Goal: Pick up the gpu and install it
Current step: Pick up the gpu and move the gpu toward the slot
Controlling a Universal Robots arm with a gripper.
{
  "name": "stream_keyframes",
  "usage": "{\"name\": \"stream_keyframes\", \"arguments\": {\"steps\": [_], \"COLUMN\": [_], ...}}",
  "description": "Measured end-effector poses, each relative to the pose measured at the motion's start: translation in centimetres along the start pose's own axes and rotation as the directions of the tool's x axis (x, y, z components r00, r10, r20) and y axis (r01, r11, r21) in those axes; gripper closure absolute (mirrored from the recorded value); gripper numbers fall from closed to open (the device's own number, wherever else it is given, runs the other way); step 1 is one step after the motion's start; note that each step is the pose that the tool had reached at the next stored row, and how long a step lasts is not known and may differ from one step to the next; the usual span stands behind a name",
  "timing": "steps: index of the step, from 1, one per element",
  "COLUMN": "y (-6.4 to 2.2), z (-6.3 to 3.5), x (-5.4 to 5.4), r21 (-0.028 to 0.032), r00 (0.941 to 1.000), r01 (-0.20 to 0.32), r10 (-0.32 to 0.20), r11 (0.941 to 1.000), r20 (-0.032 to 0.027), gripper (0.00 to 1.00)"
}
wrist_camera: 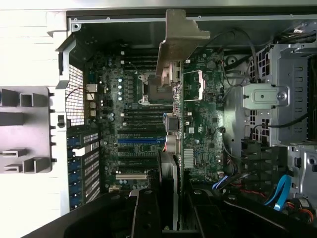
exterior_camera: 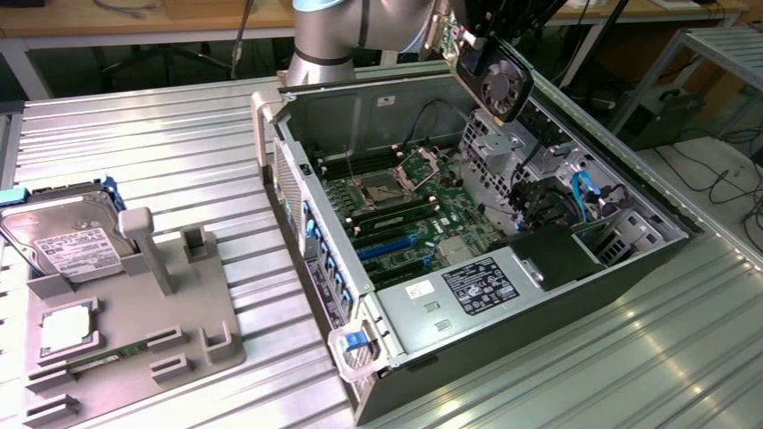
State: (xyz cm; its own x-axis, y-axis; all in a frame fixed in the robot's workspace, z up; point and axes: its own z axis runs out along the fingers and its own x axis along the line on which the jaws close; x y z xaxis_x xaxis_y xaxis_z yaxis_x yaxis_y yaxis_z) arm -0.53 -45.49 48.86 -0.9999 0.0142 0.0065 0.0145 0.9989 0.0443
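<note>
You see a silver hard drive [exterior_camera: 66, 241] and a memory stick [exterior_camera: 105, 359] resting on the grey holder tray [exterior_camera: 191, 344] beside the open computer case [exterior_camera: 573, 357].

There's the arm [exterior_camera: 328, 36], a stout cylinder in brushed silver-grey metal; a pale blue cap shows at its joint. Over in the wrist view, the gripper [wrist_camera: 168, 210] comes up black; chunky, angular, matte fingers [wrist_camera: 146, 213].
</note>
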Motion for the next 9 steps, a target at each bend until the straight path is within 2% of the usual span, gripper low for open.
{"name": "stream_keyframes", "arguments": {"steps": [9], "y": [0.13], "z": [0.26], "x": [-2.0], "r21": [0.0000], "r00": [1.0000], "r01": [0.001], "r10": [-0.001], "r11": [1.0000], "r20": [-0.0001], "gripper": [0.73]}}
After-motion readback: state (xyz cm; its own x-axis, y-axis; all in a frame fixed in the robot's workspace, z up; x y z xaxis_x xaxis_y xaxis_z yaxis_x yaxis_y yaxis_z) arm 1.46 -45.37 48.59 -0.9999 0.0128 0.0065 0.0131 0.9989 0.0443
